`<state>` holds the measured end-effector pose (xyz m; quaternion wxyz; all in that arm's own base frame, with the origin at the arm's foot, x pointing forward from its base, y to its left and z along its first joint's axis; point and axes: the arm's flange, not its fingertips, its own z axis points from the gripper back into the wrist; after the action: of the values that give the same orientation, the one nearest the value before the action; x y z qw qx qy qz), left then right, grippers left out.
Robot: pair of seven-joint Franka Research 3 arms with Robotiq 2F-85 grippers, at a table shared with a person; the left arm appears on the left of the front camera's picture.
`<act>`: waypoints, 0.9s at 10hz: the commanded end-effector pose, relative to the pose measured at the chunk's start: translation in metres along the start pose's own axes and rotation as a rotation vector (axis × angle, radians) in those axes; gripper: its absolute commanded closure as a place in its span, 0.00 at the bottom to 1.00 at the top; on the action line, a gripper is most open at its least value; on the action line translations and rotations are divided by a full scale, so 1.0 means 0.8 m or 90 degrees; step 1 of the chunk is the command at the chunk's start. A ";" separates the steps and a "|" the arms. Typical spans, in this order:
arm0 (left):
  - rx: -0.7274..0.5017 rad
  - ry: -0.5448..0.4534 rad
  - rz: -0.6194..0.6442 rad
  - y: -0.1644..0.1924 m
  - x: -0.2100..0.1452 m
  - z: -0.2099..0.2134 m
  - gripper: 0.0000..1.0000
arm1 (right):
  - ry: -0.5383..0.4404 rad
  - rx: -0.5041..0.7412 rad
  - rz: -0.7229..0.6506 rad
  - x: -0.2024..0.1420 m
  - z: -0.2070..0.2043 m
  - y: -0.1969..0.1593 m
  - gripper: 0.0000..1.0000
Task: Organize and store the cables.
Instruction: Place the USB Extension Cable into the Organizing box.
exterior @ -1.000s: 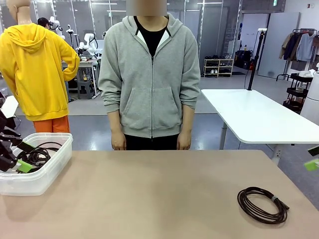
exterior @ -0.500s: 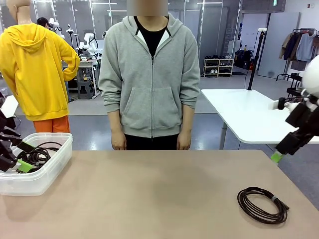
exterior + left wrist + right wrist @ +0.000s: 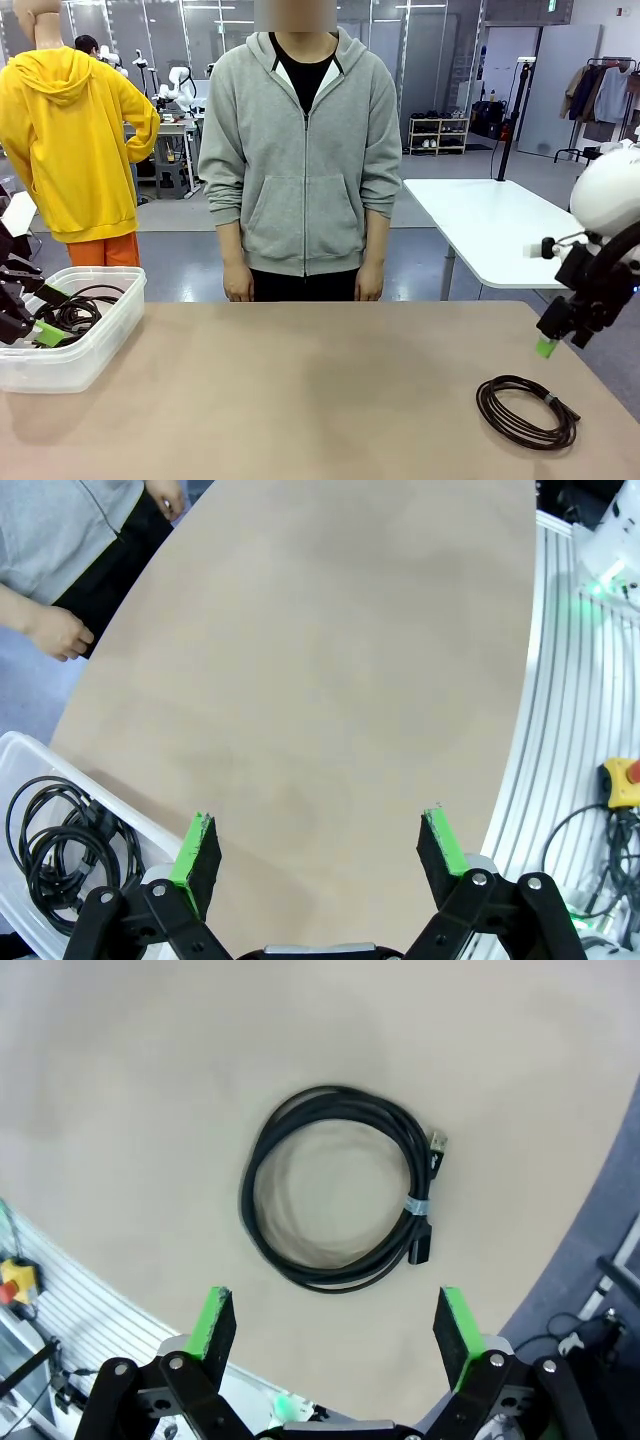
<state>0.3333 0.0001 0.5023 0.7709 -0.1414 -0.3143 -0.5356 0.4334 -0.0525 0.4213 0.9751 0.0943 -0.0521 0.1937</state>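
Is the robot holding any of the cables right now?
No. Both grippers are open and empty. The right gripper hangs above the coiled cable on the table; the left gripper is beside the box.

Bright even light; wide-angle wrist distortion

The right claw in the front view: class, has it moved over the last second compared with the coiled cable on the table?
Yes. The right claw has come in from the right edge and down toward the coiled cable, which lies unmoved on the table.

One coiled cable (image 3: 527, 411) on the table (image 3: 300, 390), one clear bin (image 3: 70, 360) holding coiled cables (image 3: 68, 315), count unclear.
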 end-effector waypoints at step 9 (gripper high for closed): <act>0.000 -0.001 0.007 -0.001 0.001 0.001 0.00 | 0.029 -0.056 -0.102 0.004 -0.139 -0.044 0.00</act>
<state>0.3333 0.0001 0.5023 0.7709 -0.1414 -0.3144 -0.5356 0.4520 -0.0656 0.3063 0.9889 0.0640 -0.0275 0.1314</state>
